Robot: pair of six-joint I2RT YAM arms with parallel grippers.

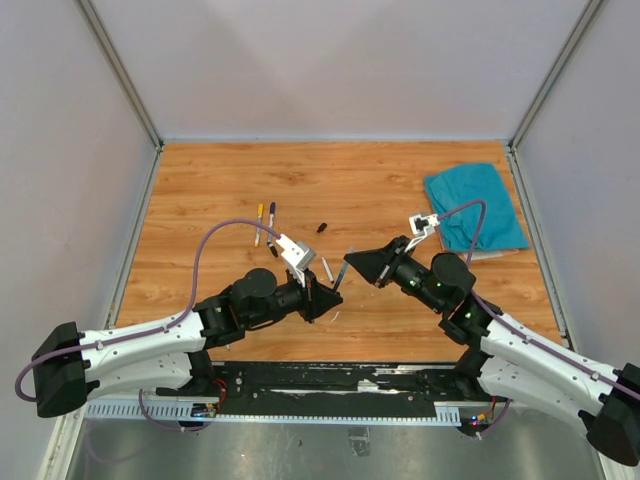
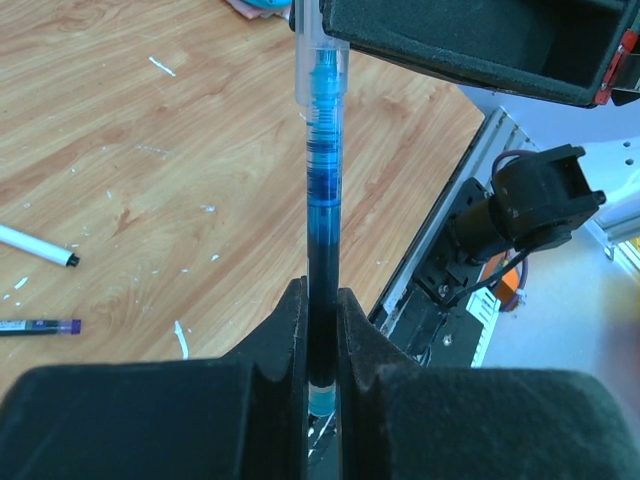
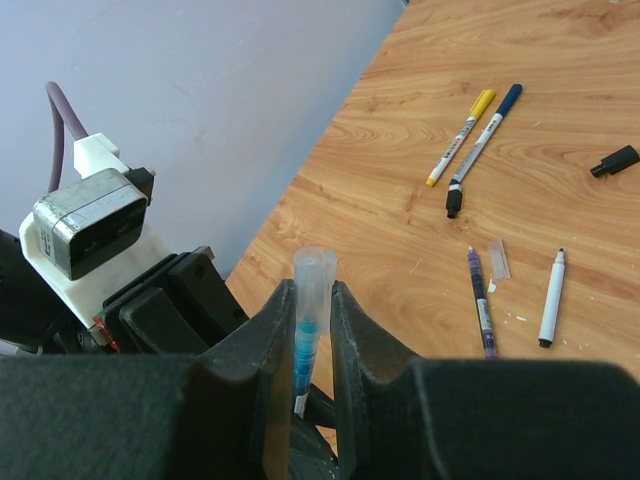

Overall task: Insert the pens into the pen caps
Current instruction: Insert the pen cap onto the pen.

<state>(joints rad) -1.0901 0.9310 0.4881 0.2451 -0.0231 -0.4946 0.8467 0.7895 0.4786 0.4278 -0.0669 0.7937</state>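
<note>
A blue-ink pen (image 2: 322,200) with a dark barrel stands between the fingers of my left gripper (image 2: 321,300), which is shut on it. Its tip sits inside a clear pen cap (image 2: 320,60). My right gripper (image 3: 312,290) is shut on that clear cap (image 3: 313,275), and the blue tip shows through it. In the top view the two grippers meet nose to nose, left (image 1: 335,292) and right (image 1: 350,262), well above the table. On the wood lie a yellow-capped pen (image 3: 458,137), a blue-capped pen (image 3: 484,135), a purple pen (image 3: 481,300), a white pen (image 3: 551,298), a black cap (image 3: 614,161) and a loose clear cap (image 3: 498,258).
A teal cloth (image 1: 475,205) lies at the back right of the wooden table (image 1: 220,180). Grey walls close in the sides and back. Small white scraps (image 2: 160,66) dot the wood. The metal base rail (image 1: 330,385) runs along the near edge.
</note>
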